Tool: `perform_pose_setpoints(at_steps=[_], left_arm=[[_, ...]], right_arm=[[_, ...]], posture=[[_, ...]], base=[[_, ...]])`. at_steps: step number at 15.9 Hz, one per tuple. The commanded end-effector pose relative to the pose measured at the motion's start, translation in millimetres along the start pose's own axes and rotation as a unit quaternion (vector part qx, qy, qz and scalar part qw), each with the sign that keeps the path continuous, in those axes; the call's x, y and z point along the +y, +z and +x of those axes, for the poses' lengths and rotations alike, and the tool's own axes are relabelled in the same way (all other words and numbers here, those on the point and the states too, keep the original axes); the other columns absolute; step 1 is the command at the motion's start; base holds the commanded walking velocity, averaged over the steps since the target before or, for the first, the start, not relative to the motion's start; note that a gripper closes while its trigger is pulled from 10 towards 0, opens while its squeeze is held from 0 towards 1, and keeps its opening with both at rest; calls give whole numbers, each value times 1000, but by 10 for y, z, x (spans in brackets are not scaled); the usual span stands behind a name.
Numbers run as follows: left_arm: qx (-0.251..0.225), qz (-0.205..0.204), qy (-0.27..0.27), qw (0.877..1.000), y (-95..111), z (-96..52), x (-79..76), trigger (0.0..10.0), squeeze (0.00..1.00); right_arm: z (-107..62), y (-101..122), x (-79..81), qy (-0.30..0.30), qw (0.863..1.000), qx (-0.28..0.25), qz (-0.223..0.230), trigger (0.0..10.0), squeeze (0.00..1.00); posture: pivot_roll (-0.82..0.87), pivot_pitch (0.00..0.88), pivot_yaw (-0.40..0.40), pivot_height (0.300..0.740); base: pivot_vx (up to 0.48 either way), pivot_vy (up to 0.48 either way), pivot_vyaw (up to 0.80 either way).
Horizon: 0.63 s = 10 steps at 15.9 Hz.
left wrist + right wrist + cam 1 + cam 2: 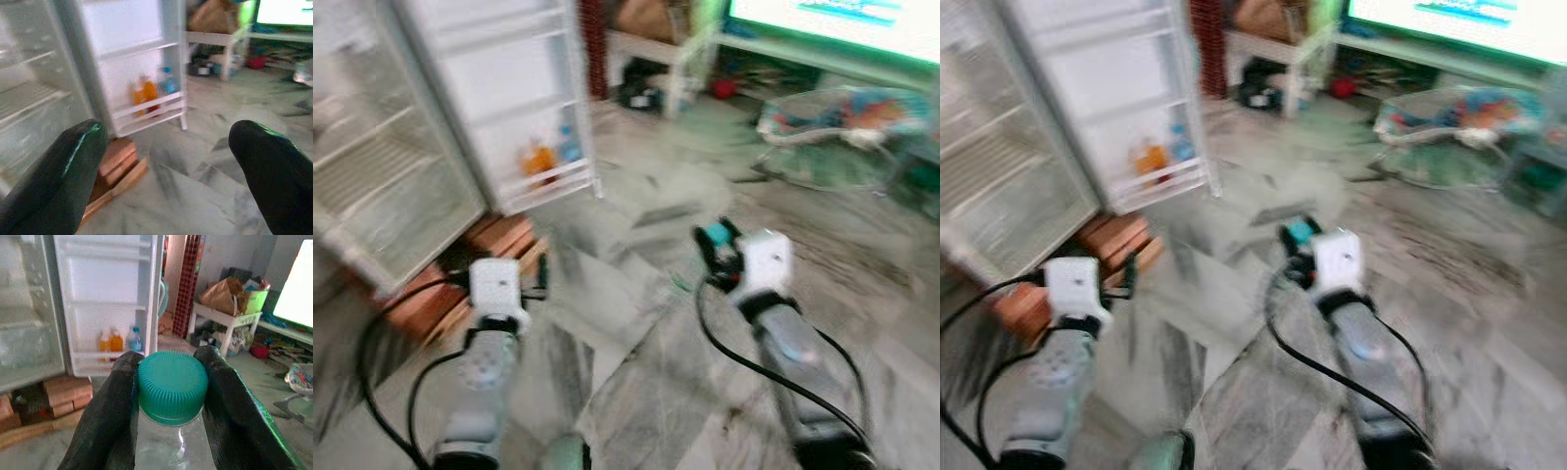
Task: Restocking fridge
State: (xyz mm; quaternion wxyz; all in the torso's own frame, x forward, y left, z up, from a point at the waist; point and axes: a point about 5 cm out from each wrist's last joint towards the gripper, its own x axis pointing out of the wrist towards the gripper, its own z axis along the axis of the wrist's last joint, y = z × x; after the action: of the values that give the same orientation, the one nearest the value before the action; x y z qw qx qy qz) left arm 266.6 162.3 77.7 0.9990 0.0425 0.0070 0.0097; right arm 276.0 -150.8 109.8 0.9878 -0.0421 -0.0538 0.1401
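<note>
Bottle [171,431], clear with green cap [171,386]: your right gripper [171,396] has both fingers [110,416] clamped at its neck, held above the marble floor [636,323]. Left gripper [166,171]: fingers spread wide, holding nothing. Ahead, your open fridge [401,166]; door shelf [115,355] carries two orange bottles [110,340] and a blue-capped one [135,339].

Grey marble floor [636,382] spreads across the room. Red bricks [66,394] lie near left. Far off stand a white side table [222,318] carrying a brown paper bag [220,294], and a bright screen [842,22] far right.
</note>
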Motion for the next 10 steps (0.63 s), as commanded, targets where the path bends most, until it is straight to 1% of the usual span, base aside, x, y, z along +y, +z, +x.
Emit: perform_pose_setpoints(at_steps=[1, 4, 5, 7, 8, 9, 10], left_arm=[[1, 16, 15, 1000, -1, -20, 110, 10000, 0], [9, 33, 19, 999, -53, -110, 174, 10000, 0], [22, 39, 29, 999, -106, -222, 267, 10000, 0], [37, 45, 24, 998, -184, -345, 312, 10000, 0], [40, 43, 20, 998, -196, -355, 300, 10000, 0], [40, 38, 14, 998, -199, -351, 265, 10000, 0], [38, 35, 12, 999, -187, -331, 230, 10000, 0]], right_arm=[[48, 94, 50, -5, 1000, -26, 11, 10000, 0], [-36, 22, -32, -42, 999, -14, 19, 10000, 0], [-132, -40, -97, -58, 998, -1, 19, 10000, 0], [-212, -98, -140, -65, 998, 13, 17, 10000, 0], [-208, -102, -145, -66, 998, 14, 17, 10000, 0], [-178, -98, -171, -78, 997, 14, 19, 10000, 0], [-137, -75, -179, -76, 997, 9, 17, 10000, 0]], posture=[[58, 63, -29, 740], [60, 66, -25, 740], [70, 74, -21, 740], [75, 79, -24, 740], [77, 81, -27, 740], [75, 82, -27, 740], [77, 79, -28, 740]], base=[[0, 0, 738], [0, 0, 731], [0, 0, 712], [0, 0, 700], [0, 0, 475], [270, 0, 0], [360, 0, 0]])
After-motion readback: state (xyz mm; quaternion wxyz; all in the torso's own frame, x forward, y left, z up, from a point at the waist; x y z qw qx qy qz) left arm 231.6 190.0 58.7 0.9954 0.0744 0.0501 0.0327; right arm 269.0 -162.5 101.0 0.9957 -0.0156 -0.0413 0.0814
